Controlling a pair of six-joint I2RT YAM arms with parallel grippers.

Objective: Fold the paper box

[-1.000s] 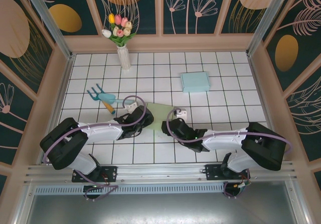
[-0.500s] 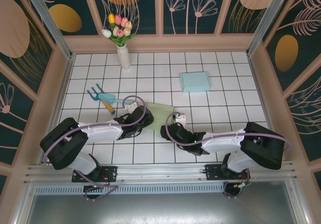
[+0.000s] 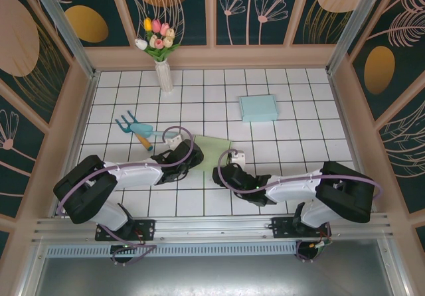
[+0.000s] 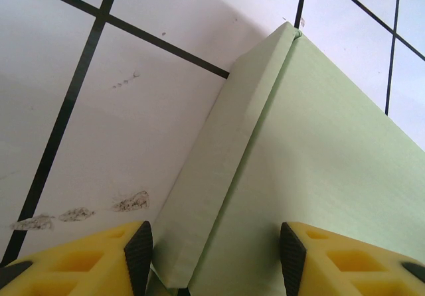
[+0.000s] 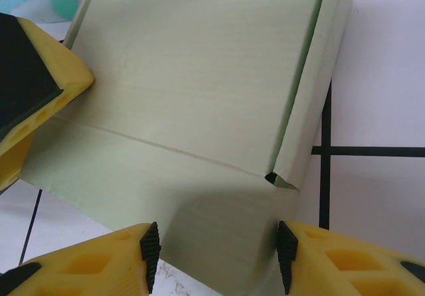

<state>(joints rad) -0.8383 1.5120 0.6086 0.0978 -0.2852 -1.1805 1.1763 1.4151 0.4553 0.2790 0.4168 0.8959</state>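
Note:
The paper box is a pale green sheet lying flat on the white tiles between the two arms. In the left wrist view one side wall of the paper box is folded up. My left gripper is open and straddles the near end of that wall, which runs close to the left pad. In the right wrist view the paper box shows a crease and a raised right flap. My right gripper is open over the sheet's near panel. From above, the left gripper and right gripper sit at its near corners.
A folded light blue box lies farther back on the right. A teal garden fork lies left of the sheet, and a white vase of tulips stands at the back left. Wooden walls enclose the tiled floor.
My right gripper has slid slightly toward the near edge, lower over the sheet, and its jaws have narrowed a little. The left gripper and the sheet have stayed put.

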